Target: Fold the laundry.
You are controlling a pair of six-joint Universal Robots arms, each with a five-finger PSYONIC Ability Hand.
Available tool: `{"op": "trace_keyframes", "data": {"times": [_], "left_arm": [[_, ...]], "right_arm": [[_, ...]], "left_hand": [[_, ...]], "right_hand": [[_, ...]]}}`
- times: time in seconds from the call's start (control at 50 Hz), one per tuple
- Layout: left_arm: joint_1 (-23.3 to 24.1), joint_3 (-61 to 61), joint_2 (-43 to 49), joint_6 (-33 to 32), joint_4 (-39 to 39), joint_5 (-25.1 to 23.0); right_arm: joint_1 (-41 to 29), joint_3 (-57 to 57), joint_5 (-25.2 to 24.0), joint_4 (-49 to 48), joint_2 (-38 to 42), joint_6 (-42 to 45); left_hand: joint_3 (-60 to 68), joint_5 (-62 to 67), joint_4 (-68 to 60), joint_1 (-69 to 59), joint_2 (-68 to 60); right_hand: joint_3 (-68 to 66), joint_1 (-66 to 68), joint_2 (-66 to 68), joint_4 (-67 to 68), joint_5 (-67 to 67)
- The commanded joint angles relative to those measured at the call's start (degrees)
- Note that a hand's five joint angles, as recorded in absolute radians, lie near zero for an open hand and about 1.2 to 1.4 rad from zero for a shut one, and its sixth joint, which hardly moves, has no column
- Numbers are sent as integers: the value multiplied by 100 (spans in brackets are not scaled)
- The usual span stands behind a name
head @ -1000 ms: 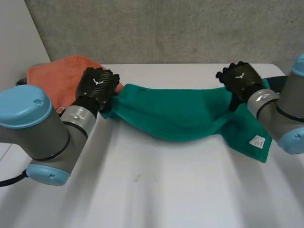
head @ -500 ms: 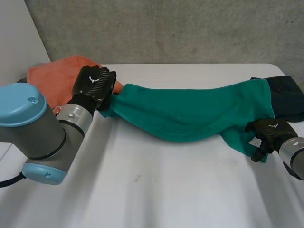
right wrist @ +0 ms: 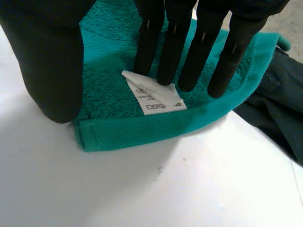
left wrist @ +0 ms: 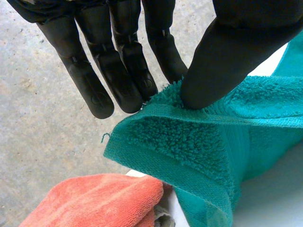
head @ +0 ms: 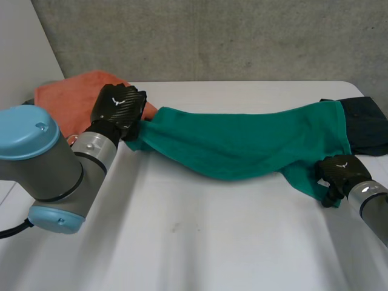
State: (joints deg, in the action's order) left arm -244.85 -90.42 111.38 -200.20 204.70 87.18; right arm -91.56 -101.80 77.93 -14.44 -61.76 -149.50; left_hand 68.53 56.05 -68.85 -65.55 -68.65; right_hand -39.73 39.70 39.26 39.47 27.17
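Head view: right hand (head: 338, 172) hides, perhaps presses, towel (head: 242, 142) corner.

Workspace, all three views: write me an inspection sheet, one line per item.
Surface: white table, a faint small mark near its middle.
Job's things: green towel stretched across the table's far half, sagging in the middle; white label at its near right corner.
Clutter: orange towel at the far left corner; dark garment at the far right, beside the green towel's end.
Hands: left hand pinches the green towel's edge between thumb and straight fingers, at the end by the orange towel; right hand, fingers straight, over the labelled corner.
Cables: a black one at the left arm.
Surroundings: grey concrete wall behind the table.
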Motion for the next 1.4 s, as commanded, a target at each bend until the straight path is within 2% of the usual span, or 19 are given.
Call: {"op": "trace_keyframes", "data": {"times": [0.02,0.26,0.36,0.4,0.52,0.58,0.66,0.76,0.84,0.92,0.98,1.1,1.18,1.28,1.4], "left_arm": [[-19,7,-3,-1,0,0],[-28,-20,-3,8,0,0],[-28,-20,-3,8,0,9],[-28,-20,-3,8,0,9],[-63,-11,-73,8,-70,18],[-168,24,-222,8,-324,18],[-309,24,-757,25,-781,9],[-370,33,-1539,34,-1396,0],[-484,33,-2225,-36,-2012,-35],[-712,103,-2831,-203,-2845,-61],[-783,68,-2885,-326,-3233,-87],[-766,-212,-2412,-897,-3648,-123],[-731,-301,-1946,-1073,-3621,-132],[-757,111,-971,-1038,-3306,-114],[-704,1297,198,-1065,-2708,-79]], "right_arm": [[-11,125,-15,-279,76,-9],[-20,538,-15,-314,348,17],[-37,714,-15,-314,507,26],[-37,811,-15,-270,585,26],[7,908,3,-148,524,17],[16,925,-6,133,297,114],[16,1083,38,888,-476,456],[94,1443,91,2704,-1424,1123],[200,1751,91,3708,-2250,1641],[340,1980,108,4193,-2832,2116],[367,1989,100,4405,-2947,2363],[306,1813,73,4581,-2571,2575],[227,1848,99,4450,-1868,2452],[-115,2102,309,3494,-981,2075],[-388,2709,662,2465,-198,2039]], "left_hand": [[1147,1395,-1115,-1445,-1135],[1147,1395,-1115,-1445,-1135],[1147,1395,-1115,-1445,-1135],[1147,1395,-1115,-1445,-1135],[1147,1395,-1115,-1445,-1135],[1147,1395,-1115,-1445,-1135],[1147,1395,-1115,-1445,-1135],[1147,1395,-1115,-1445,-1135],[1147,1395,-1115,-1445,-1135],[1147,1395,-1115,-1445,-1135],[1147,1395,-1115,-1445,-1135],[1147,1395,-1115,-1445,-1135],[1147,1395,-1115,-1445,-1135],[1147,1395,-1115,-1445,-1135],[1147,1395,-1115,-1445,-1135]], "right_hand": [[-1039,1042,1086,1065,1295],[-1442,1445,1489,1468,1698],[-2753,2756,2800,2779,3009],[-3859,3862,3906,3886,4115],[-4027,4030,4074,4053,4283],[-4027,4030,4074,4053,4283],[-4027,4030,4074,4053,4283],[-4027,4030,4074,4053,4283],[-4027,4030,4074,4053,4283],[-4027,4030,4074,4053,4283],[-4027,4030,4074,4053,4283],[-4027,4030,4074,4053,4283],[-4027,4030,4074,4053,4283],[-4027,4030,4074,4053,4283],[-4027,4030,4074,4053,4283]]}}
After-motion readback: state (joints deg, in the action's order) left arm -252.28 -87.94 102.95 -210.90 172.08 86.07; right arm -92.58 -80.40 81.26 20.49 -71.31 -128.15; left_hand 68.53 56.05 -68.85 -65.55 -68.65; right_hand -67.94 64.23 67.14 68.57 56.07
